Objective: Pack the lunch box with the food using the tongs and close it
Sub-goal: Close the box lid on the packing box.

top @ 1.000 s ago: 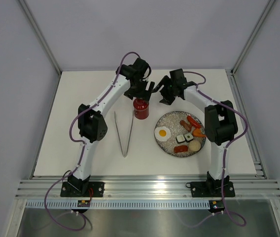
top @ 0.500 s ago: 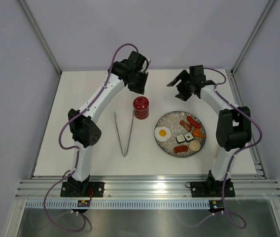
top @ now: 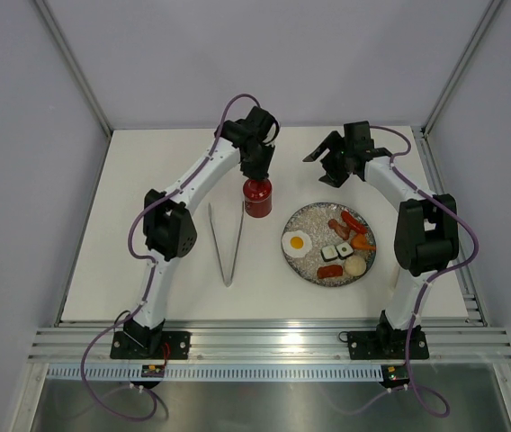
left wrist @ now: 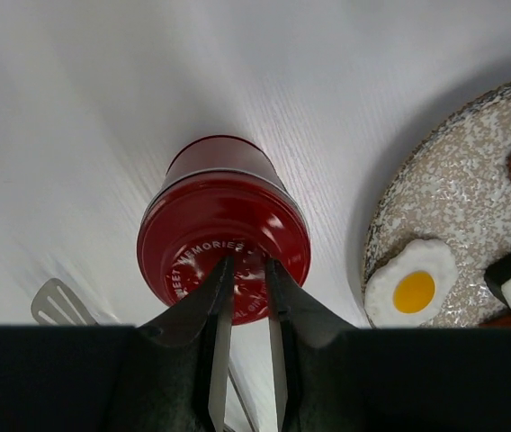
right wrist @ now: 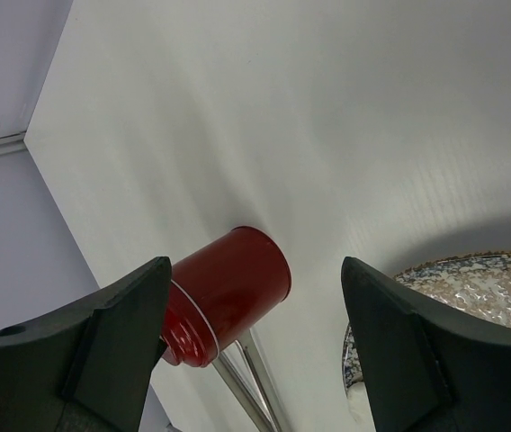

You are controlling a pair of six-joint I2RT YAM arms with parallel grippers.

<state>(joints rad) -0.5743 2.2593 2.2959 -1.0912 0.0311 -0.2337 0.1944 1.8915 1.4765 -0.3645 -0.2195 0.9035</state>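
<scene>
Top: lunch box point(top: 257, 196), closed, stands left of plate point(top: 314, 220) holding the food point(top: 341, 245); tongs point(top: 228, 279) lie to its near-left.
Left wrist: left gripper point(left wrist: 246, 265) nearly pressed together at lid point(left wrist: 192, 234) centre, pinch unclear. Lid lettering reads "...WEET MEMORIES".
Right wrist: right gripper point(right wrist: 255, 270) spread, empty.

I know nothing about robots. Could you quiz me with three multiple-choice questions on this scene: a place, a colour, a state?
1. Where do the tongs lie? A. On the table beside the lunch box. B. Standing inside it. C. Held in the air.
2. What colour is the lunch box? A. Blue. B. Green. C. Red.
3. The lid is: A. Off, on the table. B. On the box. C. Missing.
Answers: 1 A, they lie flat on the table; 2 C, body and lid are red; 3 B, it caps the box under the left end effector.
</scene>
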